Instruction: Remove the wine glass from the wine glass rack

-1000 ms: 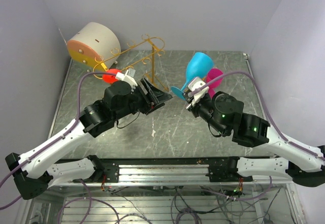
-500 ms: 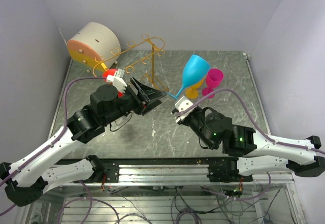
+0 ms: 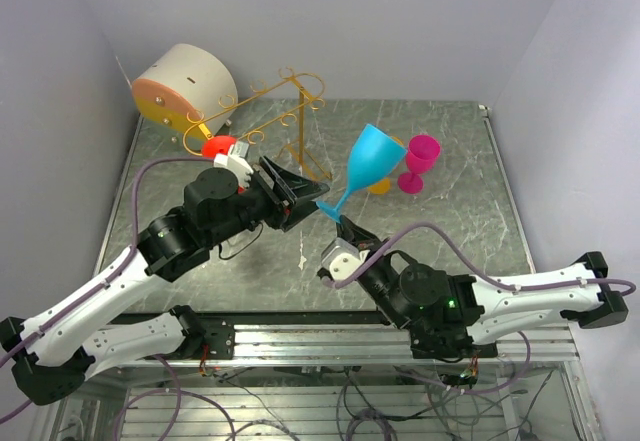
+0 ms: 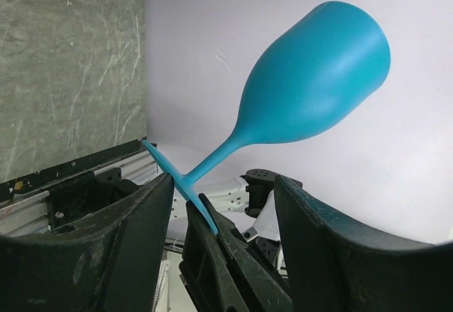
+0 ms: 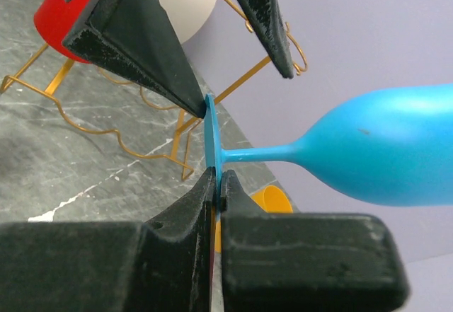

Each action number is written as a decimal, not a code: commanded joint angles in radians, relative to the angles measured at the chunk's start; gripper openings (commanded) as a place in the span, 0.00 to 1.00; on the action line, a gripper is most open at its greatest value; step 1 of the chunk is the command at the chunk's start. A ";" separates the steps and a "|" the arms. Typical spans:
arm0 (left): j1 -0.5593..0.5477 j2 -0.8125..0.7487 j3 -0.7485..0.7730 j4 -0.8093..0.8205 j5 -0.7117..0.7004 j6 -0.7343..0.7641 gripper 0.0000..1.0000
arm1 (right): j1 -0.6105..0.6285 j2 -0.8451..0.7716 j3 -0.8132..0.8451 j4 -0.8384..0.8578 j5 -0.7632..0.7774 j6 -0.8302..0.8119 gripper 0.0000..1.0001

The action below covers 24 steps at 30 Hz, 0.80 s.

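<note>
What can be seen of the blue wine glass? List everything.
The blue wine glass looks like opaque matte plastic, with a rounded bowl, a thin stem and a flat round foot, all one colour. It is held in the air and tilted, foot toward the arms and bowl toward the back wall, clear of the gold wire rack. The right gripper is shut on the edge of its foot. The left gripper is open around the foot, with one fingertip apparently against the rim.
</note>
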<state>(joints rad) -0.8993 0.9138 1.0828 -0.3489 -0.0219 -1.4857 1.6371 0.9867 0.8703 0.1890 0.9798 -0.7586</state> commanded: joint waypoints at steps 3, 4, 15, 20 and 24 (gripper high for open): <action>0.004 0.014 -0.049 0.114 0.061 -0.046 0.65 | 0.027 0.029 -0.015 0.183 0.003 -0.134 0.00; 0.003 0.018 -0.053 0.122 0.068 -0.047 0.63 | 0.027 0.031 -0.013 0.190 -0.005 -0.141 0.00; 0.005 -0.005 -0.082 0.165 0.067 -0.029 0.07 | 0.029 0.030 0.019 0.147 0.002 -0.111 0.06; 0.004 -0.052 -0.106 0.143 0.014 -0.029 0.07 | 0.032 0.017 0.065 -0.035 0.090 0.056 0.22; 0.004 -0.097 -0.129 0.131 -0.043 -0.031 0.07 | 0.040 -0.017 0.111 -0.239 0.143 0.241 0.31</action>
<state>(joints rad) -0.8986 0.8722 0.9695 -0.2504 0.0059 -1.5356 1.6703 1.0241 0.9134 0.1352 1.0203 -0.7380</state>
